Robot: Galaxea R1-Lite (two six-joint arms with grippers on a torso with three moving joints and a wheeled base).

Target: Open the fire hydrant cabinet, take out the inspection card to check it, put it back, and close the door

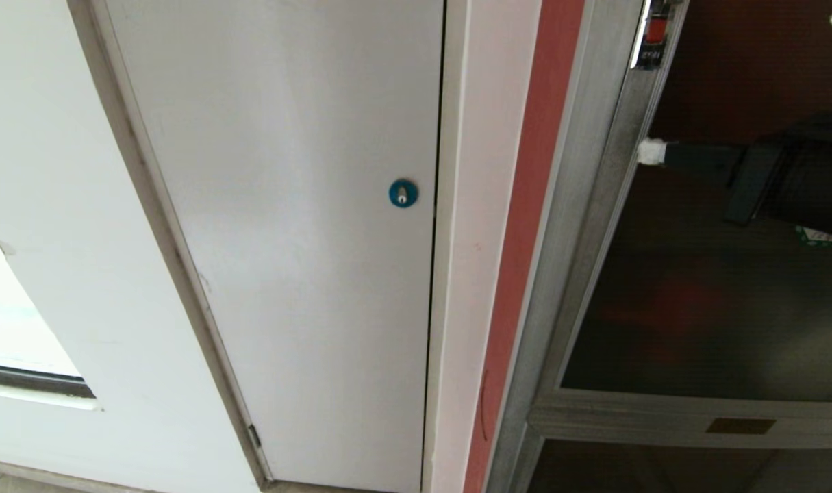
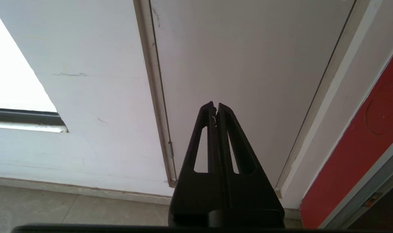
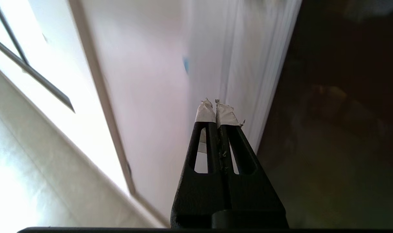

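White wall is filling the left of the head view, carrying one white door [image 1: 285, 239] with one round blue lock [image 1: 402, 193], beside one red strip [image 1: 525, 274] and one cabinet [image 1: 580, 226] whose single dark glass door [image 1: 696, 308] is standing ajar in its silver frame. One right gripper [image 1: 652, 151], white-taped tips pressed together and holding nothing, is reaching to the frame edge below one small red latch [image 1: 655, 31]. One left gripper [image 2: 215, 108], likewise pinched closed and empty, is hanging before the white door.

The dark glass door [image 1: 696, 287] stands ajar in its metal frame [image 1: 580, 226], with the right gripper [image 1: 652, 151] at its frame edge.
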